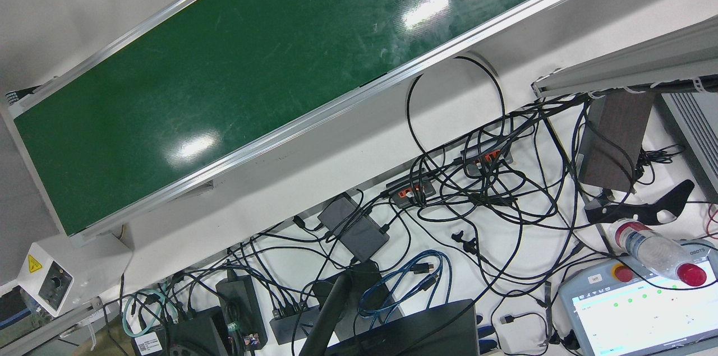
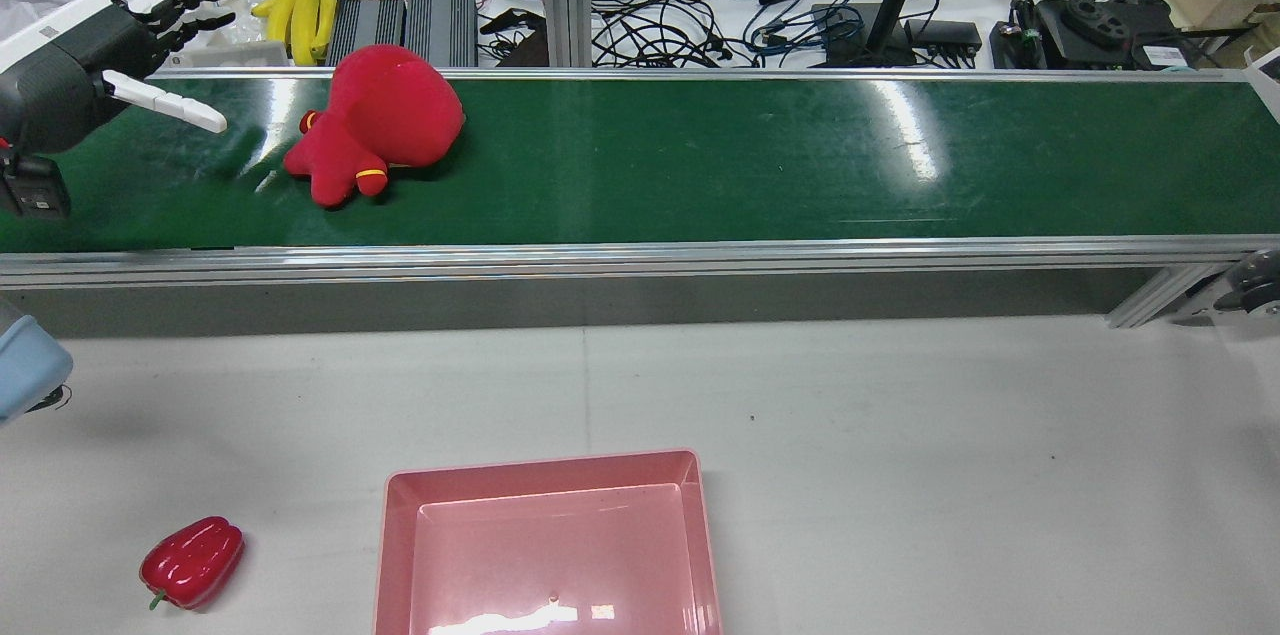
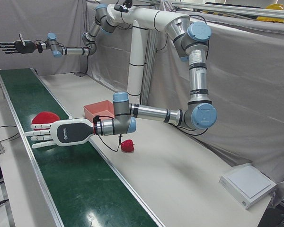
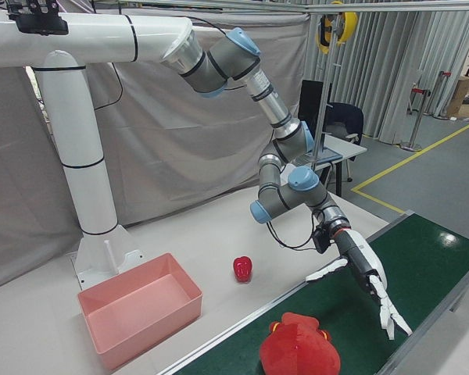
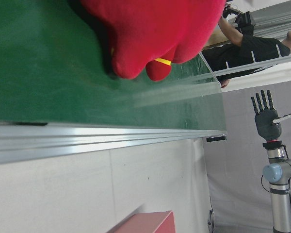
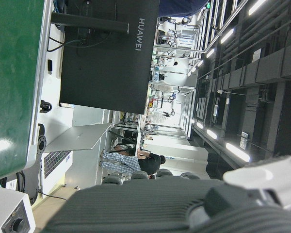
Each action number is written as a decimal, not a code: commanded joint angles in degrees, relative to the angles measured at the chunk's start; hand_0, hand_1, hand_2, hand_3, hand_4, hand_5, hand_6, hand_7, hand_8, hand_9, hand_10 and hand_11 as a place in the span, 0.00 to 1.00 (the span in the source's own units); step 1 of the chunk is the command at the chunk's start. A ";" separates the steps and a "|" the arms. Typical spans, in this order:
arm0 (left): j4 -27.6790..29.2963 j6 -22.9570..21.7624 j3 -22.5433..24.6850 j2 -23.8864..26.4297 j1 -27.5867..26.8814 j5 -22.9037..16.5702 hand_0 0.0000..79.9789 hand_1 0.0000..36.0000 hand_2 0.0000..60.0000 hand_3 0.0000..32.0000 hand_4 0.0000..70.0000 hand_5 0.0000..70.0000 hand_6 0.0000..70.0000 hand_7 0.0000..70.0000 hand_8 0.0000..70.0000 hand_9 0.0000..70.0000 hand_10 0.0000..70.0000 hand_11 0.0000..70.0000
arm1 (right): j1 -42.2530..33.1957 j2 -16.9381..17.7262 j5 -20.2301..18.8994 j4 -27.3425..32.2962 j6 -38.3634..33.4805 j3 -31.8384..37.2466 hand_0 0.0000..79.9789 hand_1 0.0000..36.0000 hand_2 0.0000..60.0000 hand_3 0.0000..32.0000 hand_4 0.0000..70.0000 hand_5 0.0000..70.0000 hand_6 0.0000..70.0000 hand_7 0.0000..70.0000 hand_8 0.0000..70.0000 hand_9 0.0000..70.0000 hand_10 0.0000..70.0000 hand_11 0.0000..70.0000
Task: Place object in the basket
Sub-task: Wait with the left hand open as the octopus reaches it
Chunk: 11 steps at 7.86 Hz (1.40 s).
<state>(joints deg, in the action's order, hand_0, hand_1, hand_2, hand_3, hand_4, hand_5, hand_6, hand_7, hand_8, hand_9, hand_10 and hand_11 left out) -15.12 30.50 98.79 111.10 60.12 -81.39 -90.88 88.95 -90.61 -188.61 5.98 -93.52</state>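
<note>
Because the soft red toy (image 2: pixel 380 130) lies loose on the green belt (image 2: pixel 700 155), a sideways reach by the left hand (image 2: pixel 95 50) could nudge it along or roll it instead of gripping it, and the long carry to the pink basket (image 2: pixel 548 545) on the table (image 2: pixel 900 435) risks a drop. That hand hovers just beside the toy, palm upright, fingers (image 3: pixel 38 137) spread and holding nothing. The right hand (image 3: pixel 16 46) (far down the belt) hangs high, fingers apart too. A red pepper (image 2: pixel 192 562) sits near the basket.
</note>
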 commanded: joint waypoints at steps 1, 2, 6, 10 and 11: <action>0.17 0.00 -0.35 -0.36 -0.09 0.00 0.75 0.54 0.00 0.00 0.13 0.24 0.04 0.03 0.12 0.19 0.00 0.00 | 0.00 0.00 0.00 0.00 0.00 0.00 0.00 0.00 0.00 0.00 0.00 0.00 0.00 0.00 0.00 0.00 0.00 0.00; 0.35 0.00 -0.44 -1.06 -0.09 0.00 0.75 0.54 0.00 0.00 0.13 0.23 0.04 0.03 0.12 0.19 0.00 0.00 | 0.00 0.00 0.00 0.00 0.00 0.09 0.00 0.00 0.00 0.00 0.00 0.00 0.00 0.00 0.00 0.00 0.00 0.00; 0.44 -0.17 -0.44 -0.98 -0.09 0.00 0.75 0.55 0.00 0.00 0.13 0.24 0.04 0.03 0.11 0.19 0.00 0.00 | 0.00 0.00 0.00 0.00 0.00 0.00 0.00 0.00 0.00 0.00 0.00 0.00 0.00 0.00 0.00 0.00 0.00 0.00; 0.27 0.17 -0.61 -1.24 -0.18 0.00 0.75 0.55 0.00 0.00 0.15 0.24 0.04 0.03 0.11 0.18 0.00 0.00 | 0.00 0.00 0.00 0.00 0.00 0.00 0.00 0.00 0.00 0.00 0.00 0.00 0.00 0.00 0.00 0.00 0.00 0.00; 0.00 1.57 -0.61 -0.89 -0.18 -0.09 0.76 0.55 0.00 0.00 0.15 0.25 0.04 0.03 0.12 0.19 0.00 0.00 | 0.00 0.00 0.00 0.00 0.00 0.00 0.00 0.00 0.00 0.00 0.00 0.00 0.00 0.00 0.00 0.00 0.00 0.00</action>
<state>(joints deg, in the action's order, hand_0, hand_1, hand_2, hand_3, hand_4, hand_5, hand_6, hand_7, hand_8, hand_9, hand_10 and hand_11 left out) -14.74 30.52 98.21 109.91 60.01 -81.39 -90.86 88.95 -90.62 -188.61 5.98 -93.49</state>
